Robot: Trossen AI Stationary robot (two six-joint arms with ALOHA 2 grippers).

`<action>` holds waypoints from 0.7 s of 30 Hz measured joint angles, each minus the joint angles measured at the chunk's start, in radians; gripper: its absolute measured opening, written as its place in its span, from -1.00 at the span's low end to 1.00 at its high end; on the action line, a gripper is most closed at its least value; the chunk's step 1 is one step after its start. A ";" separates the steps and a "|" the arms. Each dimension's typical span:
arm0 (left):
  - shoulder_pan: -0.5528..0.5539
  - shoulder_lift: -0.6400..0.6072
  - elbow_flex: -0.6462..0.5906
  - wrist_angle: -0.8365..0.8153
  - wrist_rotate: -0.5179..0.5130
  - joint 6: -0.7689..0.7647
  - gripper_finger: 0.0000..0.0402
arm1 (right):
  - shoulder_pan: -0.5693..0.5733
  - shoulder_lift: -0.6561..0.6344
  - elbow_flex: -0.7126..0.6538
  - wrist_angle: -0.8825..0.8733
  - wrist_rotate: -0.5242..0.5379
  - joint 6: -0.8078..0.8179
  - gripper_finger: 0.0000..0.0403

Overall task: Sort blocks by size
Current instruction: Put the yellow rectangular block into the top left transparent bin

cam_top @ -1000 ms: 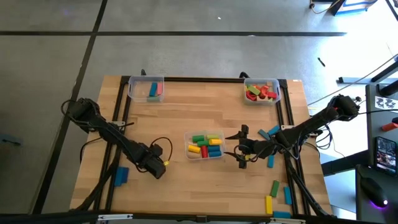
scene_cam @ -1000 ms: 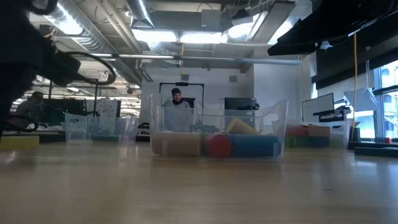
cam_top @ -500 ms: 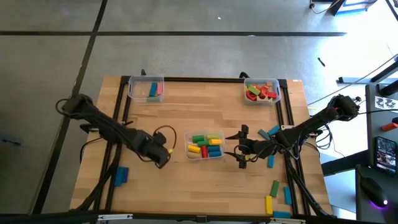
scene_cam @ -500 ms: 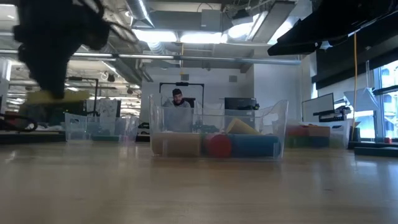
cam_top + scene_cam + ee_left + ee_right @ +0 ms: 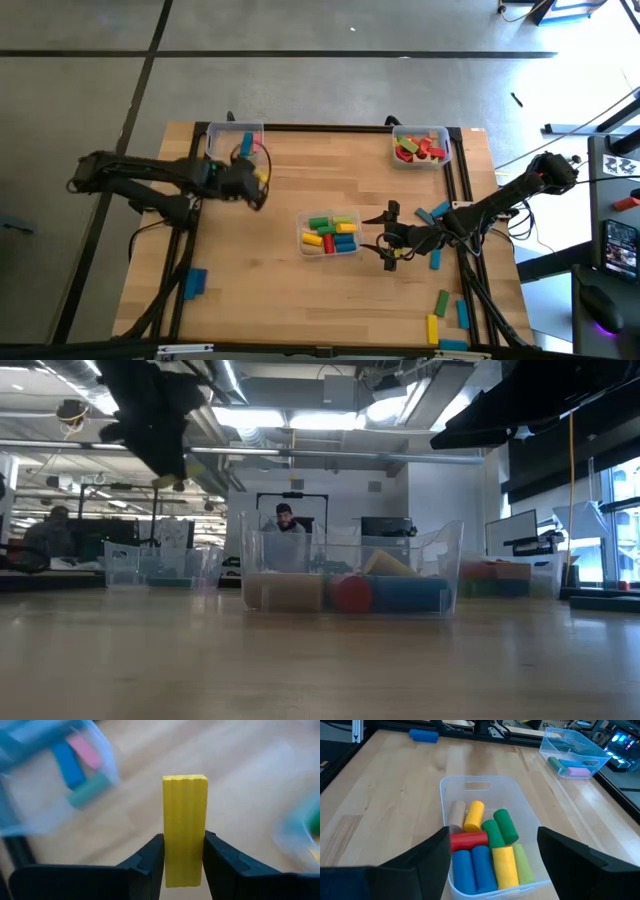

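Yellow block (image 5: 184,830) is pinched upright between the left gripper (image 5: 258,183) fingers, clear in the left wrist view, barely a speck from above. High view puts it just beside the far-left bin (image 5: 235,143) (blue and pink pieces inside). Right gripper (image 5: 388,238) sits fingers spread beside the center bin (image 5: 490,790) of coloured cylinders.

Yellow bar (image 5: 184,830): long, ribbed end face, pinched mid-air btwn two dark fingers, over table's far-left area.

Short cylinders (image 5: 331,234) (green, yellow, red, blue, one plain wood): lying flat, packed together, table centre.

Blue, teal, pink pcs (image 5: 247,144): far-left corner.

Red/green pcs (image 5: 419,149): far-right corner.

Loose blue bar (image 5: 194,282): near left edge.

Blue, green, yellow bars (image 5: 446,315): near-right corner.
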 joint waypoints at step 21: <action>0.671 0.150 -0.018 0.293 0.006 0.409 -0.44 | 0.000 0.000 0.000 -0.004 0.000 -0.002 0.41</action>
